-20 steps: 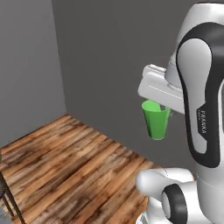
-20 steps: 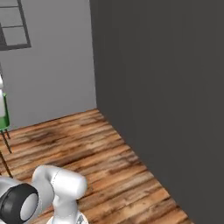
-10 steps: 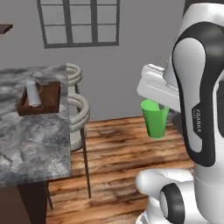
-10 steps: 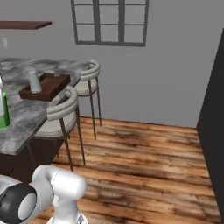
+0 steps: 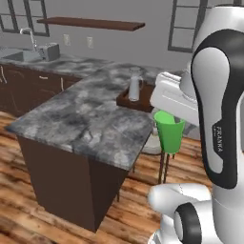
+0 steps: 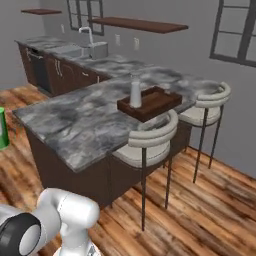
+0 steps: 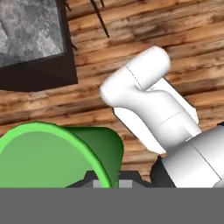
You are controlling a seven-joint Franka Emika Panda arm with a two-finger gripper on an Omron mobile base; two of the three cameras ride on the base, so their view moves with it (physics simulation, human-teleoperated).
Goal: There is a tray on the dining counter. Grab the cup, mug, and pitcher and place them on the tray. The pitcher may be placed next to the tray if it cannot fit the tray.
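Left base view: your pincer (image 5: 167,116) is clamped on the rim of the cup (image 5: 169,133), a bright green tapered tumbler of smooth plastic hanging in mid-air beside the counter (image 5: 81,119). The dark wooden tray (image 5: 139,101) lies beyond it, the pale bottle-shaped pitcher (image 5: 135,86) standing on it. Keep the cup upright and carry it over the tray's low edge.

Right base view: grey marbled stone, curved-back stools (image 6: 150,143).

Hand view: the cup's rim (image 7: 52,148) sits above plank floor (image 7: 144,26).
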